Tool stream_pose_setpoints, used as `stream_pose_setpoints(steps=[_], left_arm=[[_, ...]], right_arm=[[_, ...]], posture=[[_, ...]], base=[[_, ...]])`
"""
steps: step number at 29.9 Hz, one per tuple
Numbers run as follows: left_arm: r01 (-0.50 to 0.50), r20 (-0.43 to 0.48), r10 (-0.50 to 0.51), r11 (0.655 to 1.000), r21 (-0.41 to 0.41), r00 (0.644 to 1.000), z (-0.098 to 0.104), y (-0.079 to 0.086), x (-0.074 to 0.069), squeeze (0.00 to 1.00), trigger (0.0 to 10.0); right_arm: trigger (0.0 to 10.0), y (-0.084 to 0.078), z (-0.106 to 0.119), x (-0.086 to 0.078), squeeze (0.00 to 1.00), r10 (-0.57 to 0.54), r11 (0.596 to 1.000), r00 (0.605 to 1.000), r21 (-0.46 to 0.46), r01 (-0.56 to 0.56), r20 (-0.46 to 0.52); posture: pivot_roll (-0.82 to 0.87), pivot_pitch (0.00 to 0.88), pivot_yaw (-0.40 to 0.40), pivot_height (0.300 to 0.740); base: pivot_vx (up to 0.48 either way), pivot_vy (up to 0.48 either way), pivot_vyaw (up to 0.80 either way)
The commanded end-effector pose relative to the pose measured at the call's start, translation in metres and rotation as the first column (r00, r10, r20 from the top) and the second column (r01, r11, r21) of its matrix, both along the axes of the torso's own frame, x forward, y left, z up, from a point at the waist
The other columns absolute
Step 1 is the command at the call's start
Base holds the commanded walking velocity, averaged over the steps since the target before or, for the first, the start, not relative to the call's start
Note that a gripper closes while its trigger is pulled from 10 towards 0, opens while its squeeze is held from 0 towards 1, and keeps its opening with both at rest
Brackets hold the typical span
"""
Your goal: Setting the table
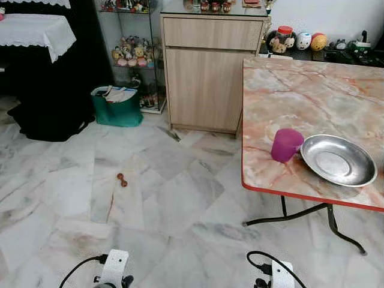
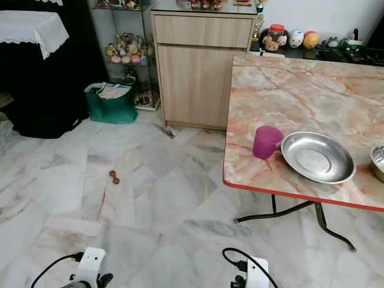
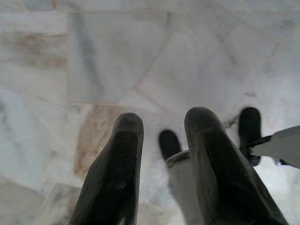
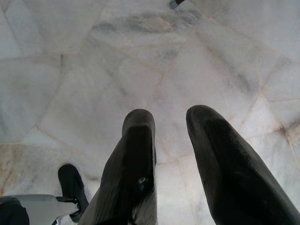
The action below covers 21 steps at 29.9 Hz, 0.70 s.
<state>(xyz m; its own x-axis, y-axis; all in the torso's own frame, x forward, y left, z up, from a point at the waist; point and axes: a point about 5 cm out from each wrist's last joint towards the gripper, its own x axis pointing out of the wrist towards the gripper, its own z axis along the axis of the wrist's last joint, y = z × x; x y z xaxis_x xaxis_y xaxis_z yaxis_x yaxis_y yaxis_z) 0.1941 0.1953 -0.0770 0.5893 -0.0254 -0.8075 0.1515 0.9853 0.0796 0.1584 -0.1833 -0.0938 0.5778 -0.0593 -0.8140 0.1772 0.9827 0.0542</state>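
While claws hang parted, empty over marble floor [image 1: 150, 198], cup [image 1: 285, 144] touches bowl [image 1: 338, 159] on table [image 1: 288, 90].

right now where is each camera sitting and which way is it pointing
Left eye view: on the head, looking forward and down at the marble table, purple cup and steel plate; both wrists low in frame.
Right eye view: same scene, shifted sideways.
Left wrist view: along the left gripper, down at the floor; fingers apart.
Right wrist view: along the right gripper, same floor; fingers apart.
Shared: both eye views show cup and plate.
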Motion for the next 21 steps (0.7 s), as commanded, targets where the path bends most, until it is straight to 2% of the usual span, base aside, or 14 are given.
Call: stream_pose_setpoints(steps=[1,6,18,21], left_arm=[[0.023,0.001,-0.023,1.0,0.008,1.0,-0.0001,-0.0049,0.0014,0.0,10.0],[0.016,-0.003,-0.015,1.0,0.014,1.0,-0.0009,-0.0029,-0.0008,0.0,10.0],[0.03,0.001,-0.03,0.999,0.02,1.0,0.0015,-0.0046,0.0048,0.0,10.0],[0.03,-0.002,-0.03,0.999,0.013,1.0,0.0014,-0.0056,0.005,0.0,10.0]], right_arm=[[10.0,-0.0048,0.0002,-0.0011,0.0,-0.008,1.0,1.0,-0.011,0.008,0.0],[10.0,-0.005,0.0003,-0.0007,0.0,-0.004,1.0,1.0,-0.011,0.004,-0.001],[10.0,-0.0068,-0.0005,-0.0031,0.0,-0.002,1.0,1.0,-0.017,0.001,-0.011],[10.0,-0.0066,-0.0008,-0.0037,0.0,-0.001,1.0,1.0,-0.017,0.001,-0.013]], posture=[[0.05,0.0,-0.025,0.74],[0.05,0.0,-0.029,0.74],[0.04,0.0,-0.029,0.74],[0.04,0.0,-0.028,0.74]], base=[[0.0,-0.48,0.0],[0.0,-0.48,0.0],[0.0,-0.48,0.0],[0.0,-0.187,0.0]])
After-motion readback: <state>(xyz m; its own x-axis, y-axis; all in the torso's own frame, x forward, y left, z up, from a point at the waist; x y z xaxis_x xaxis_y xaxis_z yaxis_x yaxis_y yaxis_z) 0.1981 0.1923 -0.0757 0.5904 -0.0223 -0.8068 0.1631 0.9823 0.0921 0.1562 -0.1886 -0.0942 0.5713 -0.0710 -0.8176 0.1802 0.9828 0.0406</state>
